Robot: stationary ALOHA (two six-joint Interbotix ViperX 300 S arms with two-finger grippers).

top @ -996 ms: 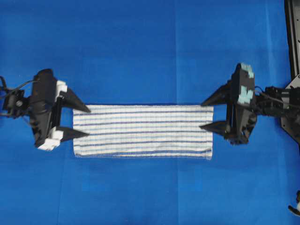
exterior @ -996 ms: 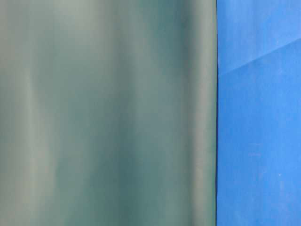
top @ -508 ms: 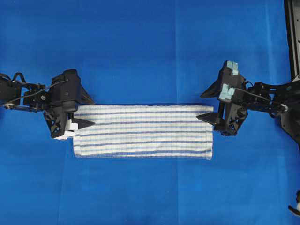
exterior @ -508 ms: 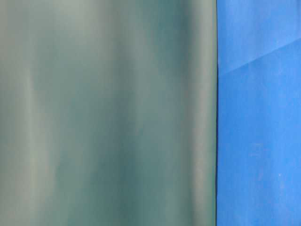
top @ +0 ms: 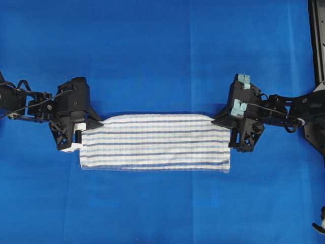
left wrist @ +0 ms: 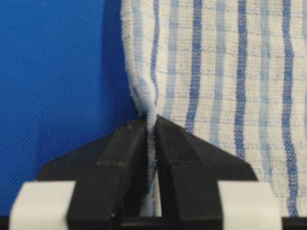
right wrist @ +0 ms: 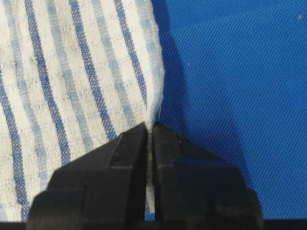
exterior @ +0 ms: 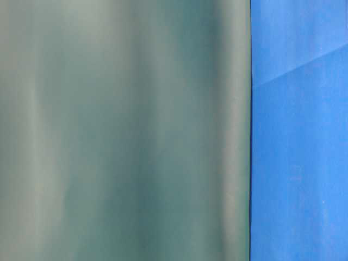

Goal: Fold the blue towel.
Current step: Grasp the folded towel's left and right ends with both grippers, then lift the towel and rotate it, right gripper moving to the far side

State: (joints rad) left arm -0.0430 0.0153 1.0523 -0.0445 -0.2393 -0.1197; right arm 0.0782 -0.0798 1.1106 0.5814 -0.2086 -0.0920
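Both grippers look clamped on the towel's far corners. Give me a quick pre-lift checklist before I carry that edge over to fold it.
1. Left gripper shut on the white woven blue-striped towel: ok, cloth pinched between the fingers.
2. Right gripper shut on the towel's edge: ok.
3. Both grips on the same long edge, at opposite ends: ok.
4. Towel's near edge flat on the plain blue table covering: ok.
5. Depth of each bite: cannot tell.
6. Table-level view usable: not ok, blocked by a blurred grey-green surface.
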